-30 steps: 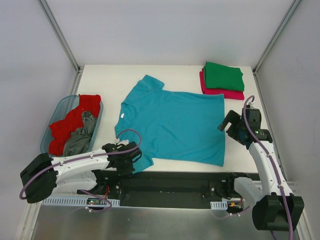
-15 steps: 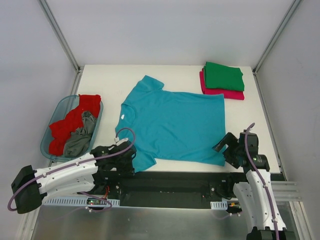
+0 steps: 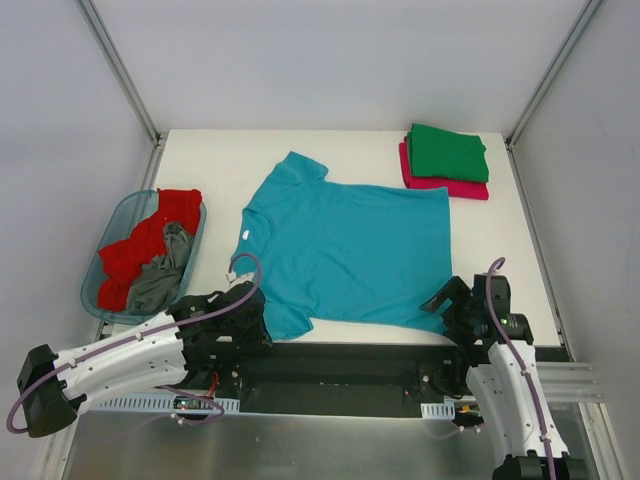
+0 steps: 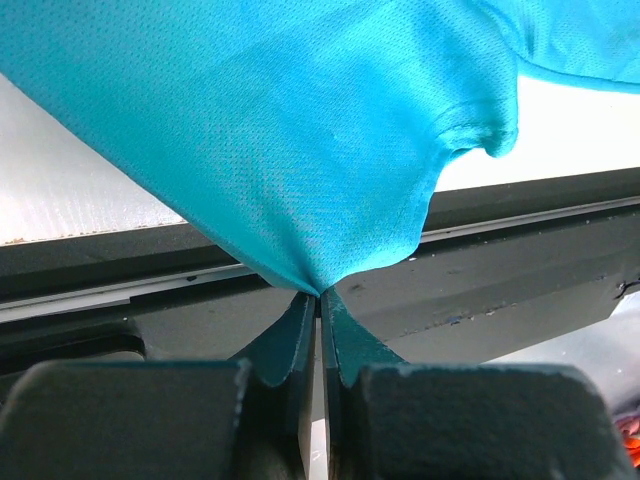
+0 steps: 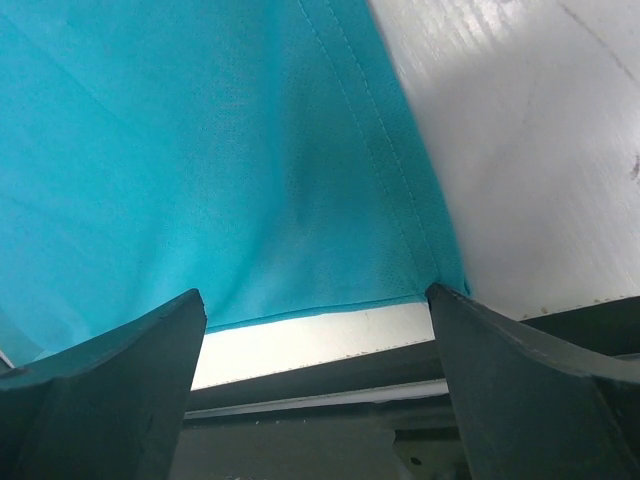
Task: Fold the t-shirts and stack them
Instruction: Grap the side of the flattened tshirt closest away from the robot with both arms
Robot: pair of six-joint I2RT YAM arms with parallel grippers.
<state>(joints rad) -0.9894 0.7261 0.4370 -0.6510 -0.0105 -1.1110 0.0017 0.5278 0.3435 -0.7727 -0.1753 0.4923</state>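
Now the soft teal cotton t-shirt (image 3: 350,245) is lying flat at the frame's centre, its long axis running left to right — collar left, hem right. The left gripper (image 4: 320,298) is pinching the near sleeve's finely knitted edge between closed jaws. The right gripper (image 5: 312,300) is waiting with jaws wide around the stitched hem corner at lower right — the nearer arm there.

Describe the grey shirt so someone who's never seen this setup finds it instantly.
On the white table, look to the translucent blue basket at its left edge. Two crumpled shirts lie in it: the grey shirt sits at the near end, against the red shirt. It is the only grey garment; the teal shirt lies spread on the table.
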